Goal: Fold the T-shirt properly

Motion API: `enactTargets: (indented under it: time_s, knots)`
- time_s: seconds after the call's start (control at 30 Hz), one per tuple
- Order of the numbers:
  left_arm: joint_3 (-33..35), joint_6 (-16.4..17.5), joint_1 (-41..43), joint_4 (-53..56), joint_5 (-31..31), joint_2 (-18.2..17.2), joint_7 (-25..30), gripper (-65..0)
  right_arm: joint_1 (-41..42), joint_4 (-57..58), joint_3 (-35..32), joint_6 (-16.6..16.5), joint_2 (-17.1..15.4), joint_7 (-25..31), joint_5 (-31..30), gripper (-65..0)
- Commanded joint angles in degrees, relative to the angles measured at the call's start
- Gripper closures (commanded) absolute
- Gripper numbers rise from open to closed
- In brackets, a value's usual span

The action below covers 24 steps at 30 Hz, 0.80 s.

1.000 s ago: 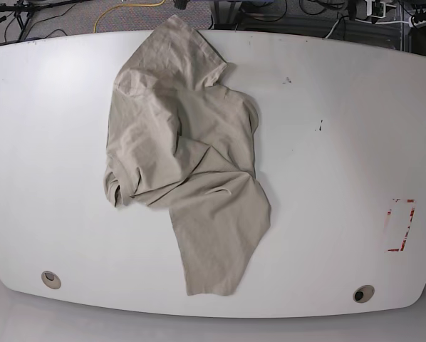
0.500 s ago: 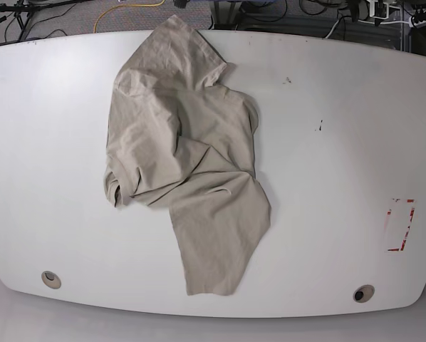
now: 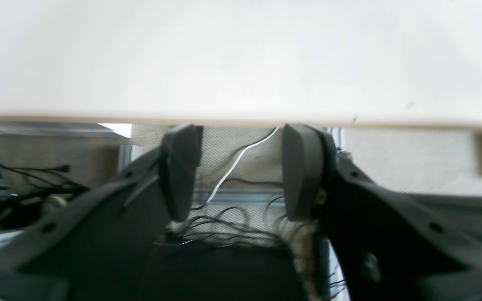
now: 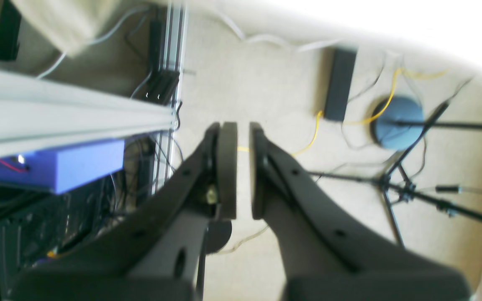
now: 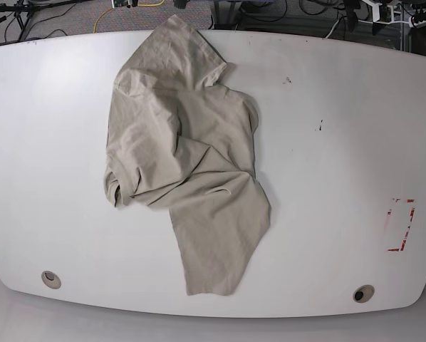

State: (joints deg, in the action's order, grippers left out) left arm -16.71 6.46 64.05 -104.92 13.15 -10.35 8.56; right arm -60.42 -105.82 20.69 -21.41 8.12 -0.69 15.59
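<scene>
Fingers on the left gripper (image 3: 241, 171) stand apart, holding nothing; the right gripper (image 4: 243, 171) is nearly closed, also empty. Folding seems not yet begun: the shirt (image 5: 184, 167) lies crumpled on the counter (image 5: 327, 157), left of centre, one end at the far edge. Both arms sit off the counter, pointing past its edge toward the floor (image 4: 266, 83)

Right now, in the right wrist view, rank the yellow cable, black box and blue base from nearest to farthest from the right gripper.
From the right gripper, as that view shows it:
1. Yellow cable, on the floor just right of the fingertips.
2. Black box, up and to the right.
3. Blue base, far right, beyond the box.
</scene>
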Motion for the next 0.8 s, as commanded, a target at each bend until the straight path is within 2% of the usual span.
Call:
enactTargets:
  time_s: [0.0,0.27,0.77]
  knots:
    - [0.35,-0.07,1.68,-2.15,2.26,-0.13,0.53,-31.2,-2.04,-2.44,0.53,0.21,0.53,1.35,-0.74,-4.7]
    - [0.28,0.03,1.97,-3.53,4.66,-0.04,0.53,-31.0,-1.50,-4.35,0.65,0.13,0.88,1.63,-0.81,-4.8]
    - [0.24,3.63,-0.02,-3.09,3.38,-0.41,-0.20,-31.5,0.06,-4.50,0.45,0.33,0.88,0.96,-0.93,-4.7]
